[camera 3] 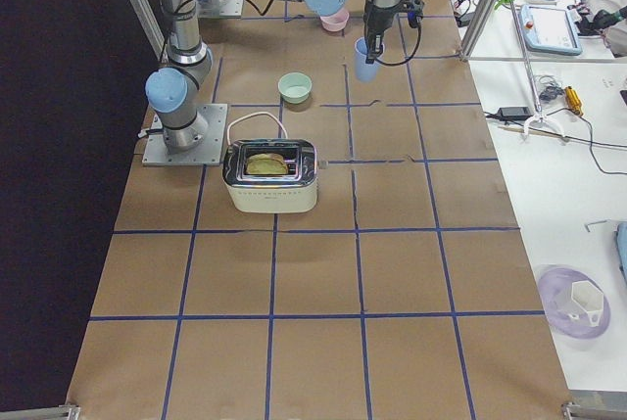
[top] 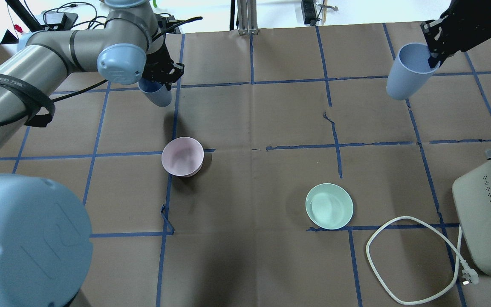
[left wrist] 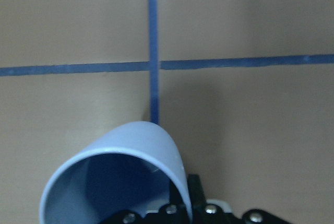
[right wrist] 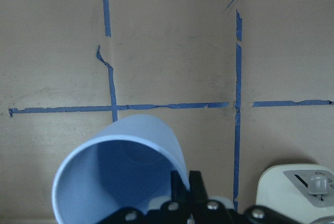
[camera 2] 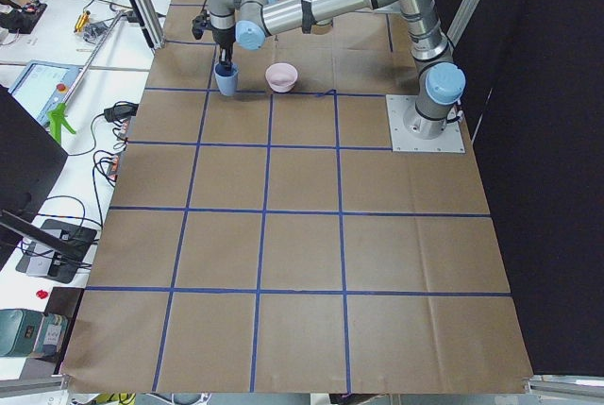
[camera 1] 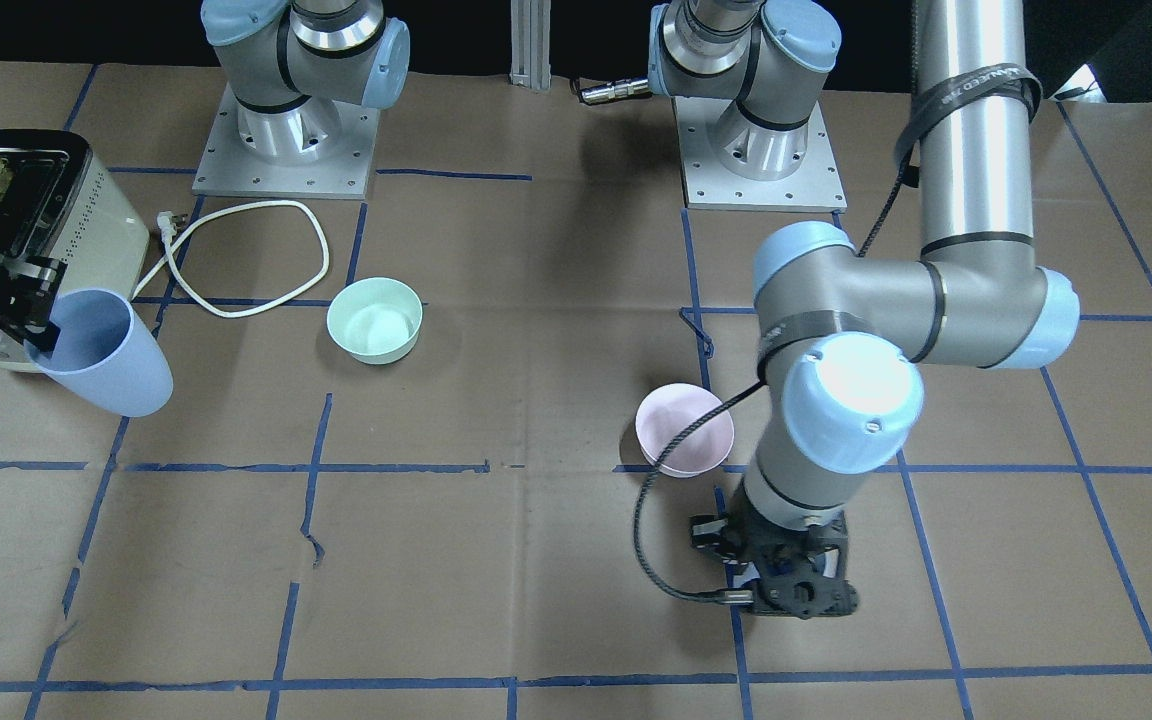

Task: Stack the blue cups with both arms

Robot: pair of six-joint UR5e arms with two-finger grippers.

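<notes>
In the overhead view, the left arm (top: 24, 81) comes in at the far left, and one of its joint caps covers most of what it carries. You see only the lower part of the left cup (top: 157, 94), just beyond the pink bowl (top: 182, 156). From across the worktop (top: 249, 119) the wrist hides this cup completely. The left wrist camera fills the gap: the left fingers (left wrist: 194, 190) are clamped on the cup's rim, though the frame's lower edge cuts both off. You cannot tell whether the cup's base touches the worktop.

Further right the green bowl (top: 329, 206) sits alone, well apart from the pink one.

At the upper right the right fingers (right wrist: 195, 185) grip the rim of the right cup (top: 407, 72), which hangs tilted and clear of the worktop. The right arm itself is mostly out of frame.

At the right edge the toaster (top: 490, 213) is cropped, its white cord (top: 399, 256) looping beside it. Only the front and right side views show bread in its slots.
</notes>
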